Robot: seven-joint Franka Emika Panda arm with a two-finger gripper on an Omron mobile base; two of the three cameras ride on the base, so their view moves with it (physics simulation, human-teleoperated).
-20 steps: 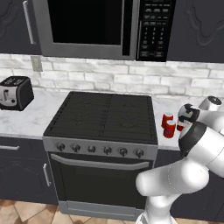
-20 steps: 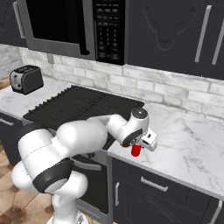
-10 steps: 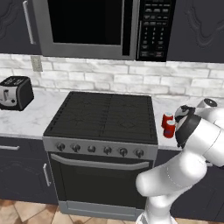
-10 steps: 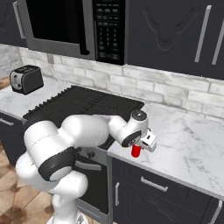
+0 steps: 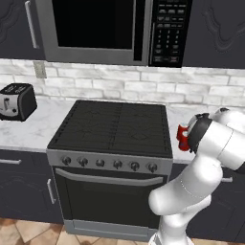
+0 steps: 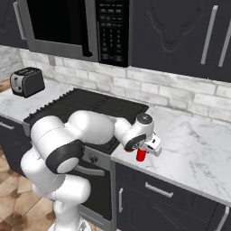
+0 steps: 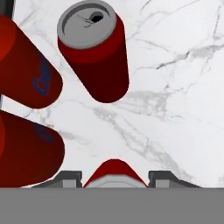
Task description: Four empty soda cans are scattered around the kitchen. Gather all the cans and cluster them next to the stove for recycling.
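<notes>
My two-finger gripper [image 7: 115, 177] is clamped on a small red cylindrical soda can [image 7: 114, 171], its long axis upright and its top tucked between my dark finger tips [image 7: 70, 177]. In the right base view that can [image 6: 141, 154] hangs below my hand at the front edge of the white marble counter [image 6: 194, 153], just beside the black range with its grated cooktop [image 6: 97, 106]. Three more red cans stand upright on the counter ahead of me: one with its silver top showing [image 7: 94, 50], two at the edge [image 7: 27, 65] [image 7: 26, 151]. My arm reaches forward, folded at the elbow, hand pointing down.
</notes>
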